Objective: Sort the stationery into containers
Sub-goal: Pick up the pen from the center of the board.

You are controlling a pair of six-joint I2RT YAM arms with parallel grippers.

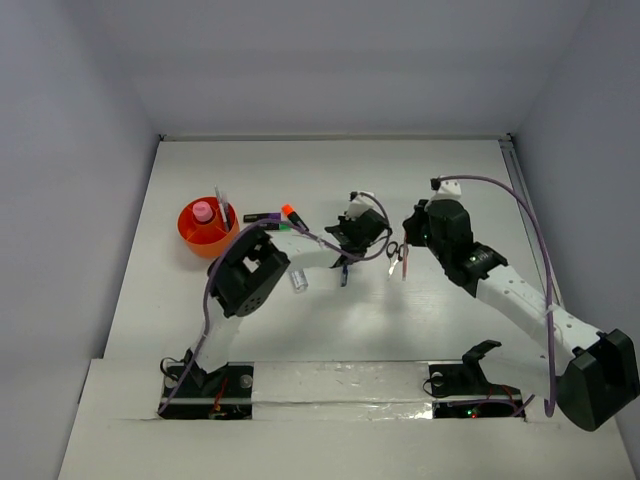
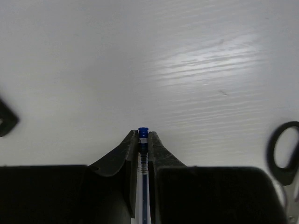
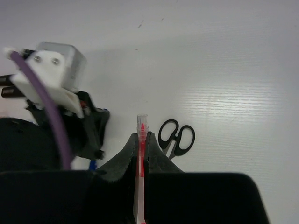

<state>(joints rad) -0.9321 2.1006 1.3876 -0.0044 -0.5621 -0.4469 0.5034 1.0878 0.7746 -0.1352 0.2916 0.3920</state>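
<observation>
Left end effector (image 2: 141, 136) is clenched on a thin blue-capped pen (image 2: 143, 131), its cap poking just past the dark fingertips. Right end effector (image 3: 141, 137) likewise pinches a slim clear pen (image 3: 141, 119) (red ink inside). Black-handled scissors (image 3: 176, 137) lie flat just beside it. Beyond, open grained white bench (image 1: 400, 180) reaches the back wall. The round glossy orange holder (image 1: 190, 240), pink-capped bottle (image 1: 203, 211) inside, stands near the left edge.
</observation>
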